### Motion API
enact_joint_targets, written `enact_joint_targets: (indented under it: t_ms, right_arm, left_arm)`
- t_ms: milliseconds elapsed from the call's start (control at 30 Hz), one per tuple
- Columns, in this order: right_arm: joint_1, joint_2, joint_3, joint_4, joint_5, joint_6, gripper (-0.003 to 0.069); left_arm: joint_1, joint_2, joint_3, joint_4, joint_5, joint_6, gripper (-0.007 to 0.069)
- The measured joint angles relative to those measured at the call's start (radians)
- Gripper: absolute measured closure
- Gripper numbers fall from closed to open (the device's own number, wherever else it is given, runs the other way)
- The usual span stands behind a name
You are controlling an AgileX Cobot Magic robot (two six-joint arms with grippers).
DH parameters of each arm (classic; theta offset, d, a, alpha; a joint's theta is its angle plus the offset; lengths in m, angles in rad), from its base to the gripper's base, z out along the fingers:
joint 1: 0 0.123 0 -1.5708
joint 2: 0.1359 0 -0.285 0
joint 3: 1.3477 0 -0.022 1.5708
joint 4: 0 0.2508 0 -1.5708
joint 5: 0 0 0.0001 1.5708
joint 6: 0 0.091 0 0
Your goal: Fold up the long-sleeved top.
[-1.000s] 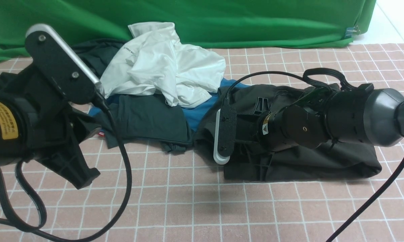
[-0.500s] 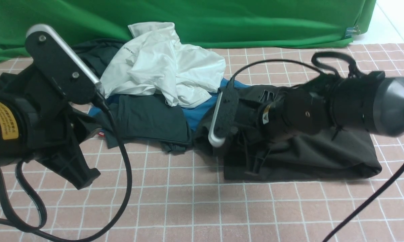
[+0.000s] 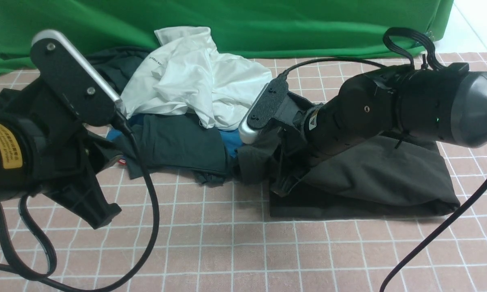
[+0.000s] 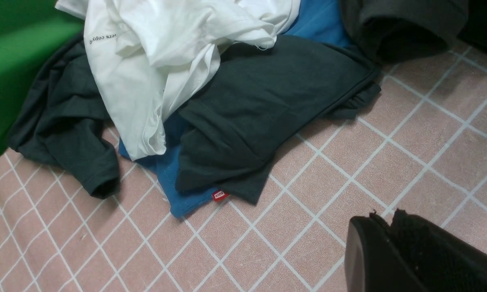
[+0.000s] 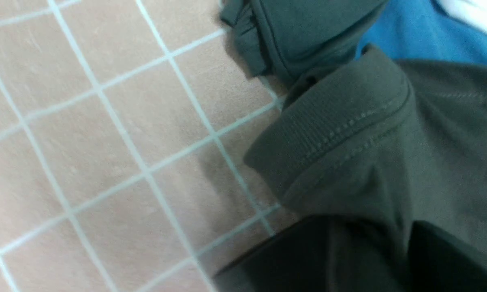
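Sweatshirt [image 5: 389, 134] cuff between right fingers [image 5: 450, 259], grip unclear; left fingers [image 4: 409, 251] closed, well apart.

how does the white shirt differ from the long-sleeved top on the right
The white shirt is bright white; the long-sleeved top is dark charcoal. The white shirt sits crumpled in a heap on top of other clothes, while the long-sleeved top lies mostly flattened into a folded slab directly on the checked cloth. The right gripper works at the long-sleeved top's left end; nothing touches the white shirt. Both are garments on the same cloth.
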State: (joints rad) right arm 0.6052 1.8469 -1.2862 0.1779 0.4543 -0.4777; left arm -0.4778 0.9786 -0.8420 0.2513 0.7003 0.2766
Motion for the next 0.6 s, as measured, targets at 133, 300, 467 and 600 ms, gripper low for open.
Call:
enact_joint_targets:
  t_ms: [133,300,467,600]
  right_arm:
    - [0.002,-0.010,-0.032,0.008,0.117,0.102,0.0053]
    - [-0.006,-0.083,-0.134,-0.065,0.288,0.161,0.0113]
    - [-0.089,-0.164,-0.126,-0.221,0.350,0.311,0.0498]
    - [-0.234,-0.167,0.014,-0.237,0.294,0.393,0.0617]
  left_arm:
    - [0.000,0.000,0.000,0.000,0.000,0.000,0.0615]
    - [0.000,0.000,0.000,0.000,0.000,0.002,0.0615]
    - [0.000,0.000,0.000,0.000,0.000,0.003,0.0615]
    - [0.000,0.000,0.000,-0.022,0.000,0.003,0.0615]
